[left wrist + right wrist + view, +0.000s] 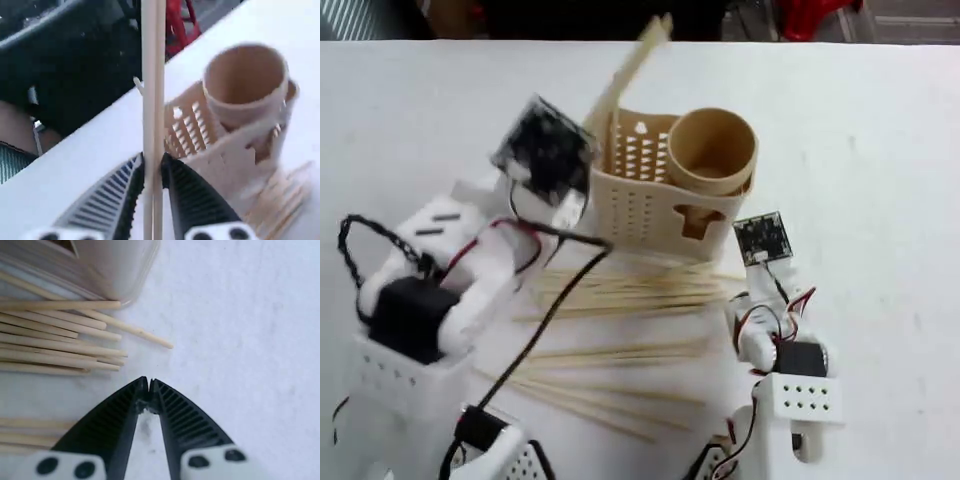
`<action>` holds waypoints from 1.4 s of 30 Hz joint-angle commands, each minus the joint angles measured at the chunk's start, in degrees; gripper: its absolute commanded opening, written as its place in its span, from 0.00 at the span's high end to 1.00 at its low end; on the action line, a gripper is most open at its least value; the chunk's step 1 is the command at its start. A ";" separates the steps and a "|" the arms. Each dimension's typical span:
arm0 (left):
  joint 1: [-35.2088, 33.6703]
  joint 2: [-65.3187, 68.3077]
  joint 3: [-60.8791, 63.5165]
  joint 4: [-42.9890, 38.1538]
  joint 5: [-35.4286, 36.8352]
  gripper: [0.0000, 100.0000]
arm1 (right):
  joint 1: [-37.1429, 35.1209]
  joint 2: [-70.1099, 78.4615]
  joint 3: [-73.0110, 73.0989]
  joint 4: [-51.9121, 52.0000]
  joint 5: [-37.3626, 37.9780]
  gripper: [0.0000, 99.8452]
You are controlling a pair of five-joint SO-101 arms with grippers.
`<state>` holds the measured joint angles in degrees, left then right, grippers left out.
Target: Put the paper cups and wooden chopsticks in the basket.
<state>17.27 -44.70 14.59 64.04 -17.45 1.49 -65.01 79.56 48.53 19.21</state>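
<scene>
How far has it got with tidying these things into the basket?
Partly done. At least one paper cup sits in the basket. The left gripper is shut on a pair of chopsticks, raised beside the basket. Many loose chopsticks lie on the table in front of it, and the right gripper is shut and empty beside them.

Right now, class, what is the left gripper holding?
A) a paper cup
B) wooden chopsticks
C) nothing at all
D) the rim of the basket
B: the left wrist view shows the left gripper shut on wooden chopsticks, which stand upright beside the basket.
</scene>
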 commanded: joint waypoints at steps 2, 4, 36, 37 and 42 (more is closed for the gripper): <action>-0.04 3.12 -1.76 -19.87 7.12 0.98 | 0.13 -0.75 -0.44 -0.84 -0.26 0.98; -0.04 4.62 -1.14 -25.76 8.18 0.98 | 0.13 -0.75 -0.44 -0.84 -0.26 0.98; -1.63 18.15 7.91 -44.57 17.76 0.98 | -2.68 -0.75 0.09 -0.84 -0.26 0.98; -1.71 18.15 7.91 -44.40 17.76 0.98 | -2.68 -0.75 0.09 -0.84 -0.26 0.98; -1.80 18.07 7.91 -44.22 17.76 0.98 | -2.68 -0.75 0.09 -0.84 -0.26 0.98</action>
<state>16.04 -26.07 23.12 20.79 0.66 -0.97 -65.01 79.91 48.53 19.12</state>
